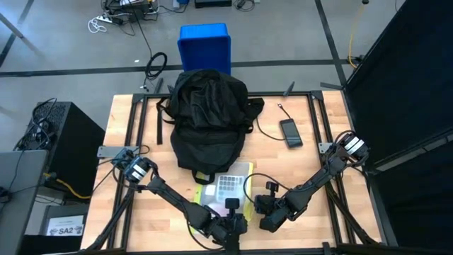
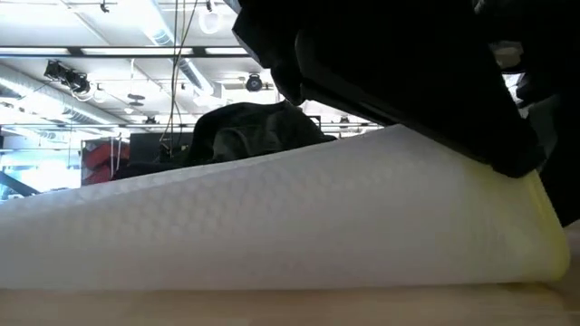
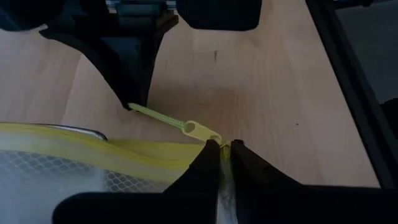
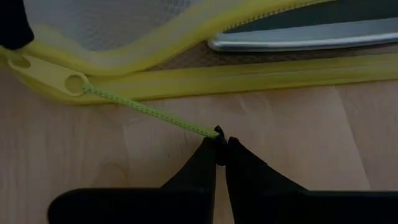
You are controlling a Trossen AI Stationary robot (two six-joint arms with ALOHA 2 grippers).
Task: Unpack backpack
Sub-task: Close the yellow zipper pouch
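Note:
The black backpack lies on its back at the table's far middle and shows behind the pouch in the low view. A white mesh pouch with yellow zip trim lies near the near edge, with a flat silver-edged device inside it. My left gripper is shut at the pouch's near edge. My right gripper sits just right of it, shut on the zip's pull cord. My left gripper pinches the pouch's yellow zip edge between its fingertips, right beside the yellow zip pull. The pouch's near side is lifted off the table. My right gripper pinches the free end of the yellow-green pull cord between its fingertips, low over the table. The cord runs straight and taut from the fingers to the yellow zip pull.
A dark phone with a cable lies on the table right of the backpack. A blue plastic bin stands on the floor beyond the far edge. Black frame rails run along the table's left and right sides. Bare wood lies to the left of the pouch.

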